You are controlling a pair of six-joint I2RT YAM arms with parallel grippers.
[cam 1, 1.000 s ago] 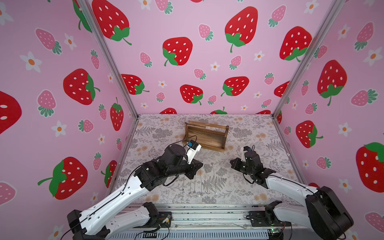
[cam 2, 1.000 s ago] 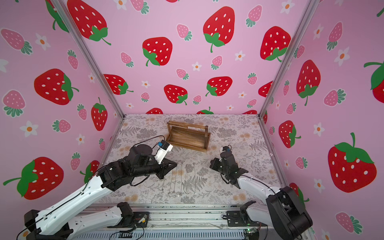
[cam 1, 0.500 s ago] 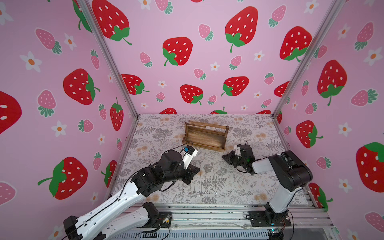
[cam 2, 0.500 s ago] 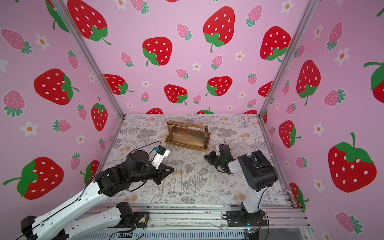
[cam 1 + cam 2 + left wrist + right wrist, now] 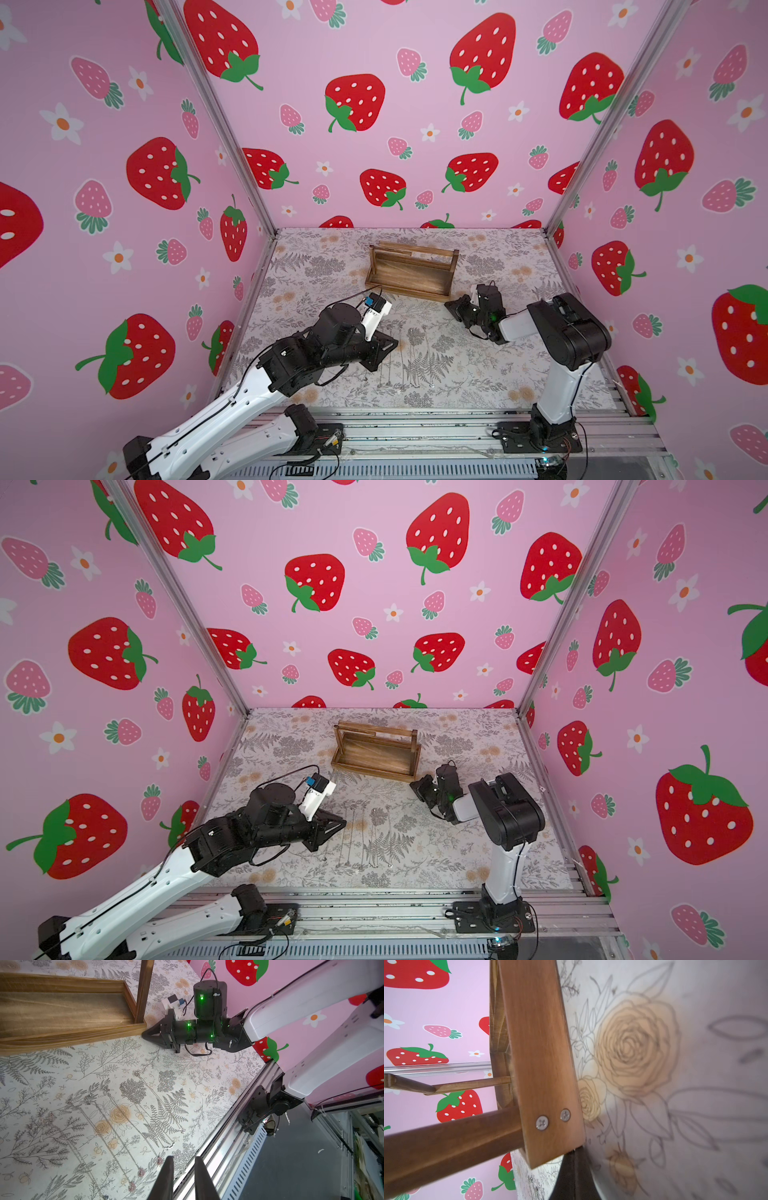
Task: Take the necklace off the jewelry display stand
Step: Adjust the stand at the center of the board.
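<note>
**Desk:** Where is the stand right now?

**Operator:** I see the jewelry display stand (image 5: 411,270) toward the far edge of the table (image 5: 498,374), about midway across and a little skewed. Its tray base is flat on the table, both uprights are up, and it shows in both top views (image 5: 376,752).

**Desk:** And your right arm?

**Operator:** My right pincer (image 5: 455,307) is low at the stand's near right corner. On the left wrist camera its tip (image 5: 145,1034) is right at the corner of the base. I cannot tell whether it is touching. The jaws are pressed together with nothing between them. My right wrist camera shows the side board of the base up close, with two screws near its end.

**Desk:** Left side?

**Operator:** My left pincer (image 5: 384,347) hangs over the near left part of the table, well apart from the stand. On its own camera the pincer (image 5: 184,1178) shows a narrow gap between the fingers, only slightly parted and gripping nothing.

**Desk:** The jewelry?

**Operator:** I see thin necklaces (image 5: 133,1126) lying flat on the table, side by side, between my two arms. From above the necklaces (image 5: 409,357) are only faint glints.
</note>
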